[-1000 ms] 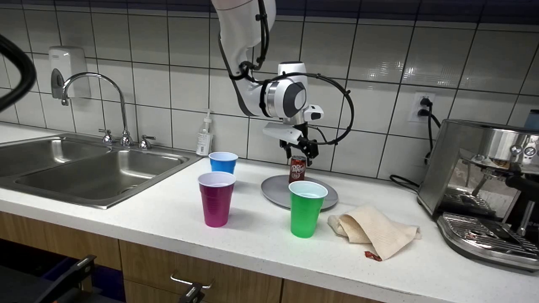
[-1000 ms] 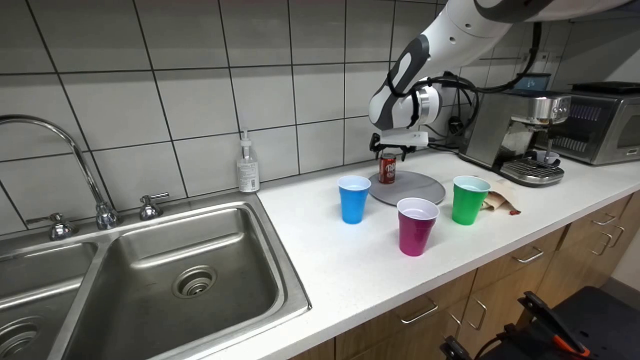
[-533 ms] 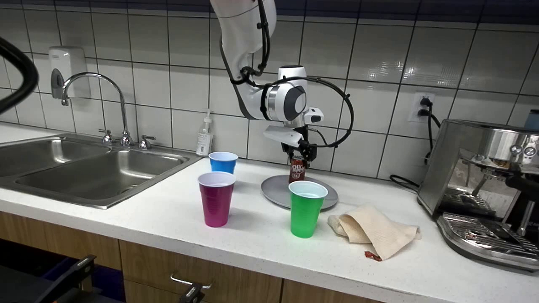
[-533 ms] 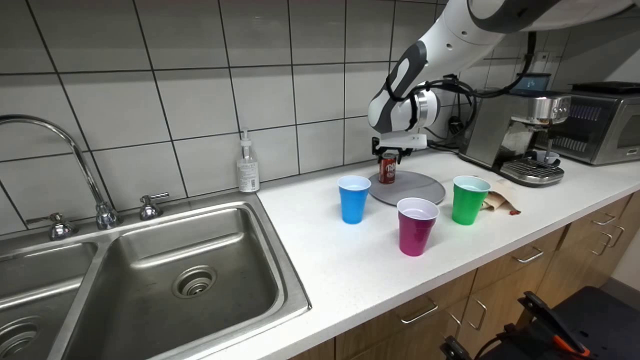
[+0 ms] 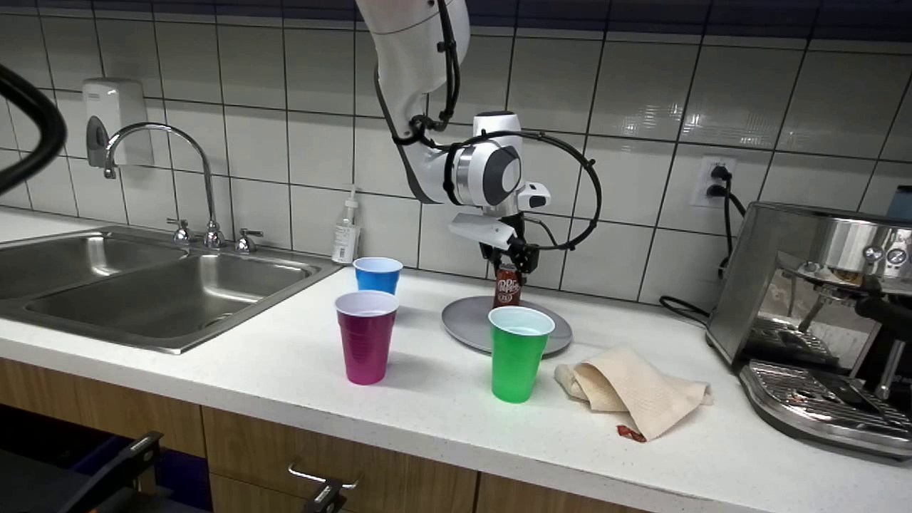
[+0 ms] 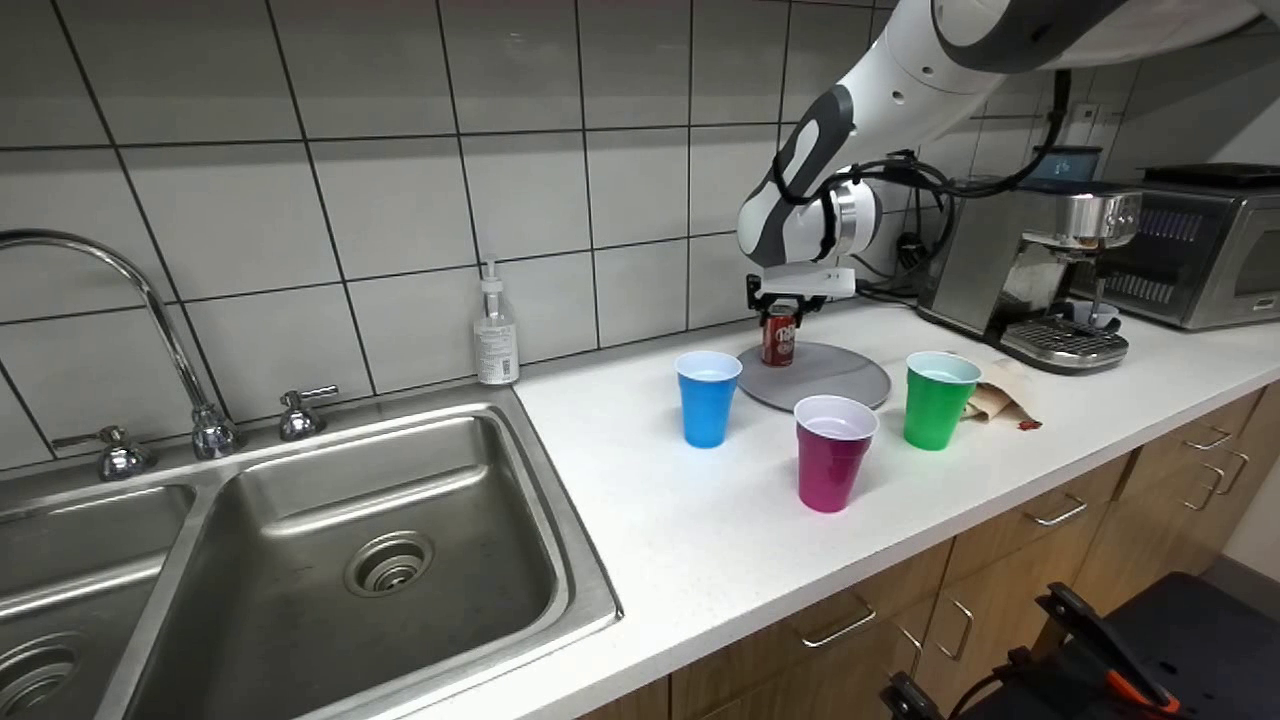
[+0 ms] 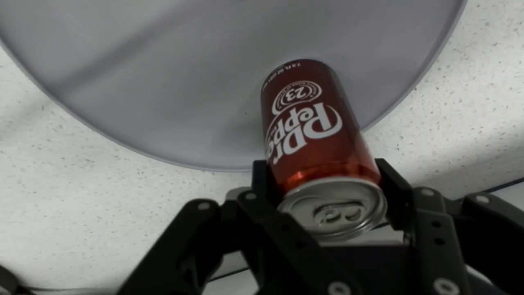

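I see the gripper [image 7: 325, 184] closed on the Dr Pepper can [image 7: 307, 123], jaws pinching it from both sides near its top. The can is upright, its base on the gray plate [image 7: 172, 106] right beneath the jaws. A little way out stand the blue cup [image 6: 707, 402] and green cup [image 5: 518, 360], then the magenta cup [image 5: 367, 342]. Well away from the jaws, on opposite sides, are the sink [image 5: 171, 296] and the coffee machine [image 5: 812, 306].

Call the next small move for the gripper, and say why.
Probably lift the Dr Pepper can slightly, straight up, to test the grip: in the wrist view the gripper has fingers against opposite sides of the can near its top, and an exterior view shows it upright on the gray plate.
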